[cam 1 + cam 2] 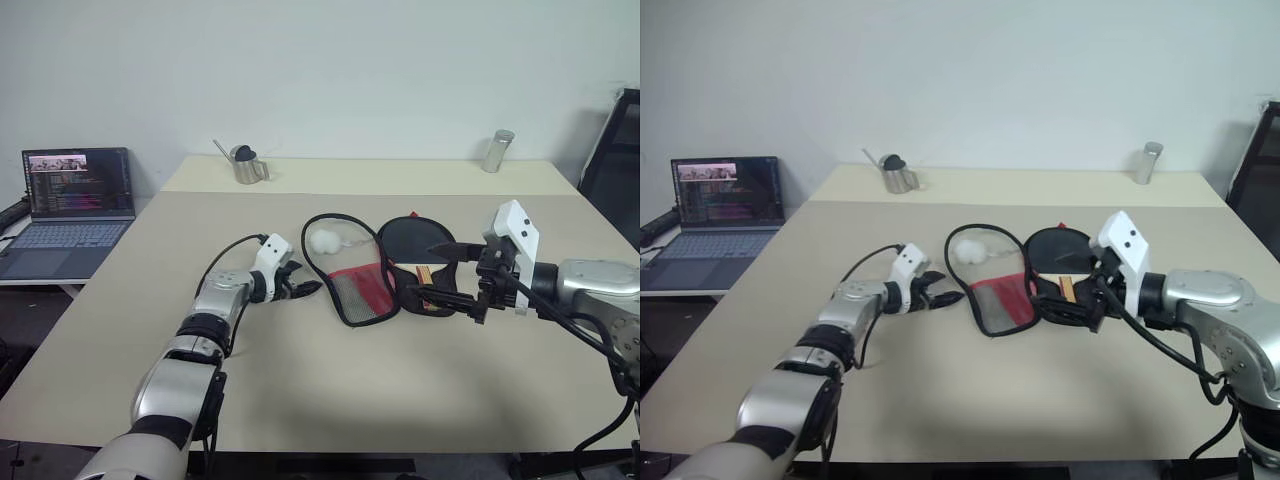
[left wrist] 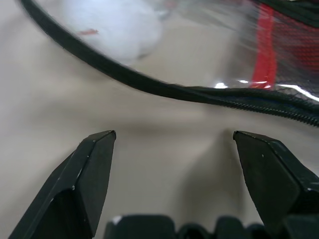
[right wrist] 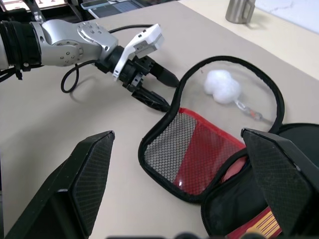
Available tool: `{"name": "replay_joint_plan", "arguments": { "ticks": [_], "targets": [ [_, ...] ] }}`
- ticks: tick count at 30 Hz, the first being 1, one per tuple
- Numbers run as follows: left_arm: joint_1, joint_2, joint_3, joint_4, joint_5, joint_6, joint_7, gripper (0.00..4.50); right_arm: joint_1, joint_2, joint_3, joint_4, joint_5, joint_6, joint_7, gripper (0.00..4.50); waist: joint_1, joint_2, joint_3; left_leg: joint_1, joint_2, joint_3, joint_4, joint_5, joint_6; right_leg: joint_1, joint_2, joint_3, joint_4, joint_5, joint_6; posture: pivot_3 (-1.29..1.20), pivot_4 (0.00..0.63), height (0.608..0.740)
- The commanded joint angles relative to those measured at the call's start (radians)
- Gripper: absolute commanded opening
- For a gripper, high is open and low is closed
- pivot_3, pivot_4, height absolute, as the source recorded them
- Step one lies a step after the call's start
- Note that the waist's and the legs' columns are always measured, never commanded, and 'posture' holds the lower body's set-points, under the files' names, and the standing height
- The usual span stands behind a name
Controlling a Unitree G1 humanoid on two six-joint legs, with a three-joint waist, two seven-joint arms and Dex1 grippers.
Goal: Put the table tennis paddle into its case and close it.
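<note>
The case (image 1: pixel 352 290) lies unzipped in the middle of the table, its mesh-and-red flap folded out to the left, with the white fluffy charm (image 1: pixel 323 240) inside the zip loop. On the case's right half rests the table tennis paddle (image 1: pixel 408 238), black face up, its wooden handle (image 1: pixel 424 272) pointing toward me. My left gripper (image 1: pixel 308 291) is open low over the table, just left of the flap's zip edge (image 2: pixel 199 92). Above the paddle's handle, my right gripper (image 1: pixel 428 271) hangs open with nothing between its fingers.
A metal watering can (image 1: pixel 245 165) and a metal cup (image 1: pixel 497 151) stand along the far edge of the table. An open laptop (image 1: pixel 75 205) sits on a lower side table at the left. A dark chair (image 1: pixel 615 150) stands at the far right.
</note>
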Motion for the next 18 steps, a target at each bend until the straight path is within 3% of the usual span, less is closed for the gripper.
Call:
{"name": "replay_joint_plan", "arguments": {
  "ticks": [1,10,18],
  "targets": [
    [-0.089,-0.026,0.009,-0.008,-0.002,-0.042,-0.036,4.13,0.005,-0.029,-0.049,-0.034,0.014,-0.022,-0.013,4.48,0.0,0.0,0.0,0.0,0.0,0.0,0.0,0.0,0.0,0.0,0.0,0.0,0.0,0.0,0.0,0.0,0.15,0.74],
    [-0.275,-0.156,0.012,0.034,-0.004,-0.093,-0.118,4.13,0.097,-0.159,-0.233,-0.045,0.093,0.042,-0.01,4.48,0.007,0.0,0.0,-0.004,-0.004,-0.004,0.001,0.0,0.0,0.0,-0.001,-0.002,-0.002,0.0,0.0,0.0,0.15,0.74],
    [-0.341,-0.332,0.017,0.143,0.032,-0.131,-0.002,4.13,0.185,-0.188,-0.366,-0.076,0.139,0.105,-0.094,4.48,0.008,-0.001,0.0,-0.004,-0.004,-0.004,0.001,0.001,0.001,0.0,-0.001,-0.002,0.0,0.0,0.0,0.0,0.15,0.74]
  ]
}}
